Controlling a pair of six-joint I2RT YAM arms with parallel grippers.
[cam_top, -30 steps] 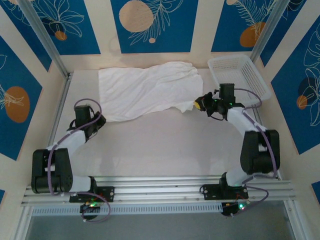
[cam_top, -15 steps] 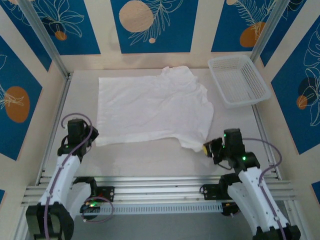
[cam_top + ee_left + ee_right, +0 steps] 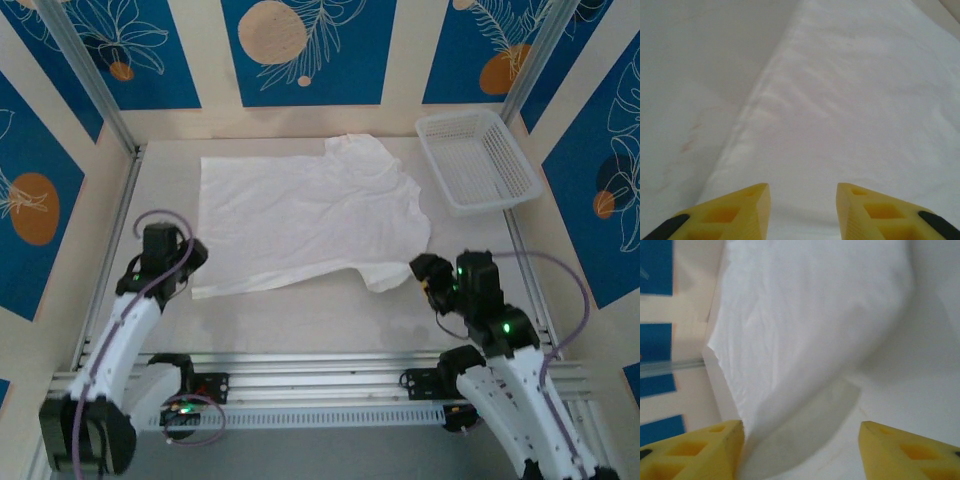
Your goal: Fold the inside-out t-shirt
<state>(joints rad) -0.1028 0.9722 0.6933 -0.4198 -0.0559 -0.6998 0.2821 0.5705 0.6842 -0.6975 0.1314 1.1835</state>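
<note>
The inside-out t-shirt [image 3: 310, 215] lies spread flat and white across the far half of the table, with light wrinkles. My left gripper [image 3: 188, 264] sits at its near-left corner. In the left wrist view its yellow fingertips [image 3: 742, 210] stand apart, and the t-shirt [image 3: 855, 100] lies flat below and beyond them; this gripper [image 3: 802, 212] is open. My right gripper [image 3: 422, 270] is at the near-right corner, by the sleeve. In the right wrist view this gripper [image 3: 802, 450] is open wide, and the loose edge of the t-shirt [image 3: 805, 315] brushes its left finger.
A white plastic mesh basket [image 3: 478, 160] stands at the far right, just beyond the shirt's sleeve. Bare table [image 3: 330, 320] runs between the shirt's near edge and the arm bases. Metal frame posts and blue patterned walls close in the sides and back.
Both arms drew the shirt from a bunched strip at the back toward the near side, spreading it flat. Both grippers then opened and let go of its near corners.
</note>
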